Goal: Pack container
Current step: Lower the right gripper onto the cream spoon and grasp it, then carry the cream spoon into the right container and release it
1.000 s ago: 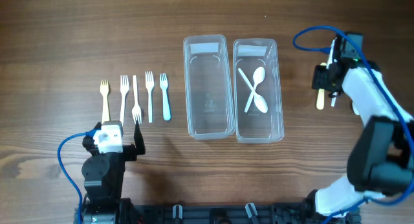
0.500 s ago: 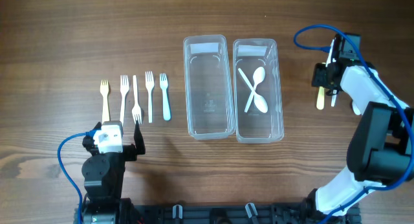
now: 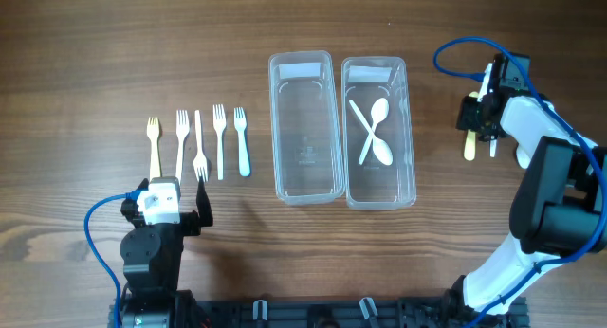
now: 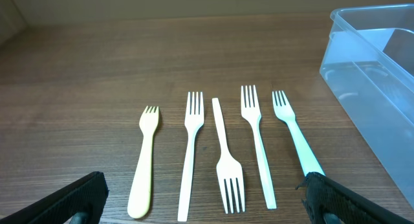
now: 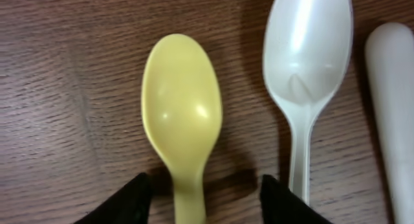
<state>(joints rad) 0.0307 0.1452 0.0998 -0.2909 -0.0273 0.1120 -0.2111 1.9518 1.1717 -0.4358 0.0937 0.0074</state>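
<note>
My right gripper has its fingers apart, straddling the yellow spoon handle between them, but the white spoon lies just outside one finger, so closing off-centre could snag or shove it.

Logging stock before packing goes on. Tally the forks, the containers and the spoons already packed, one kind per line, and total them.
Forks: 5
Containers: 2
Spoons already packed: 2
Total: 9
</note>
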